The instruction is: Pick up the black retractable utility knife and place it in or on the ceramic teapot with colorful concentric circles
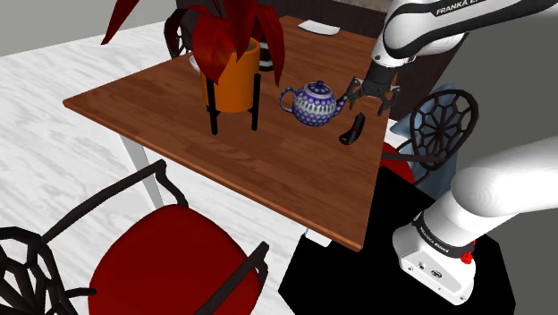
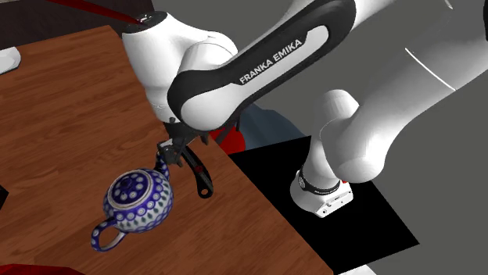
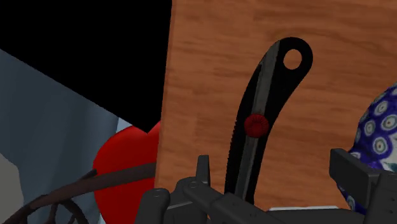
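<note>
Currently my black gripper hovers low over the wooden table, fingers spread wide and holding nothing. The black utility knife lies flat on the wood between them, near the table's edge. Just beside it stands the blue-and-white patterned teapot

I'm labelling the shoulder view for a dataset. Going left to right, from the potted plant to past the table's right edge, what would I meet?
A red-leaved plant in an orange pot on a black stand → blue-and-white dotted ceramic teapot → black curved utility knife → black lattice chair back, beyond the table's edge.
</note>
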You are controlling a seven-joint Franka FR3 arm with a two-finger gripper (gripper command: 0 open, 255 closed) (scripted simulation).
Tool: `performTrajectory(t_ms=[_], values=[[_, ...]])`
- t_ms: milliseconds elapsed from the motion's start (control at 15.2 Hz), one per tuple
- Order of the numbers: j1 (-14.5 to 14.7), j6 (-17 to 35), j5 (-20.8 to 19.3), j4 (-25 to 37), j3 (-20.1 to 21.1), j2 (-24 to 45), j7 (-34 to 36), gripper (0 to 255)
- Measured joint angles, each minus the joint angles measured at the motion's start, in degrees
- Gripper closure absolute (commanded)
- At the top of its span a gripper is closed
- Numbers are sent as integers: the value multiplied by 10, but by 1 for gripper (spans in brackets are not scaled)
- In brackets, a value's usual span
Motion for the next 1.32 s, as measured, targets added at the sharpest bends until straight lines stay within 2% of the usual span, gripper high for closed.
performTrajectory(t_ms=[198, 660, 1056, 1122, 1320], values=[[-22, 57, 12, -13, -3, 39, 59, 0], [-26, 128, 14, -41, -3, 81, 70, 0], [-26, 135, 15, -44, -2, 85, 71, 0], [-26, 135, 15, -44, -2, 85, 71, 255], [-26, 135, 15, -44, -2, 85, 71, 255]])
